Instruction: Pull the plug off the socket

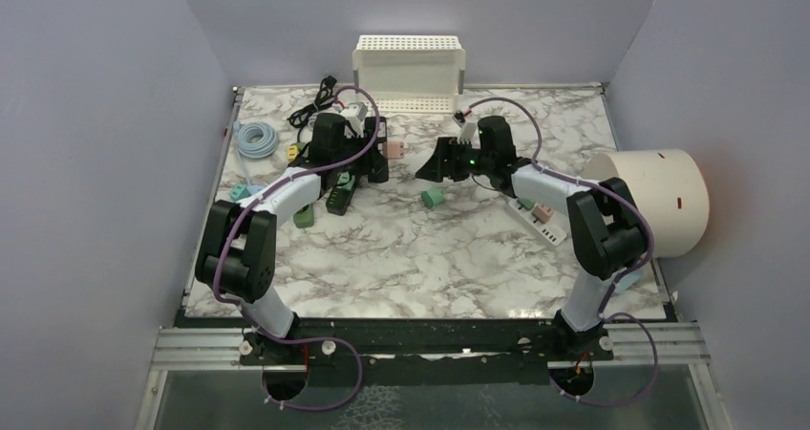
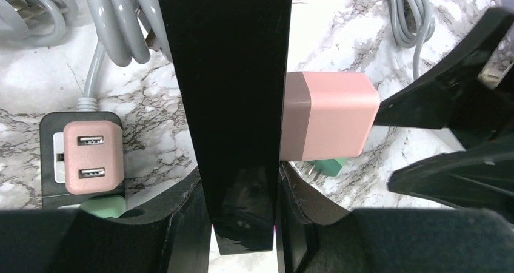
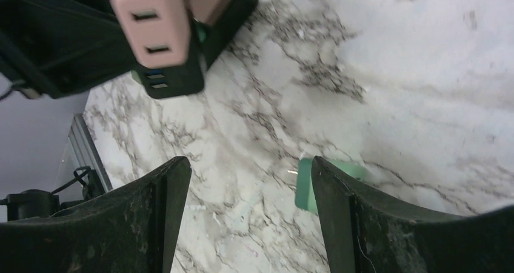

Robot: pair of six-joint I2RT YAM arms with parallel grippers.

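My left gripper (image 2: 241,179) is shut on a black power strip (image 2: 227,73) and holds it edge-on between its jaws. A pink plug (image 2: 330,118) sticks out of the strip's right side. In the top view the left gripper (image 1: 371,169) is at the table's middle left, with the pink plug (image 1: 392,150) pointing right. My right gripper (image 1: 432,165) is open and empty, a short way right of the plug and apart from it. In the right wrist view the pink plug (image 3: 151,21) and strip (image 3: 173,79) are at the upper left, well beyond the open right gripper (image 3: 247,182).
A loose green plug (image 3: 306,185) lies by my right finger, also in the top view (image 1: 433,198). A second black strip (image 2: 51,124) holds a pink USB charger (image 2: 94,158). A white strip (image 1: 535,215), white basket (image 1: 409,67), white cylinder (image 1: 664,201) and coiled cables (image 1: 255,140) ring the area.
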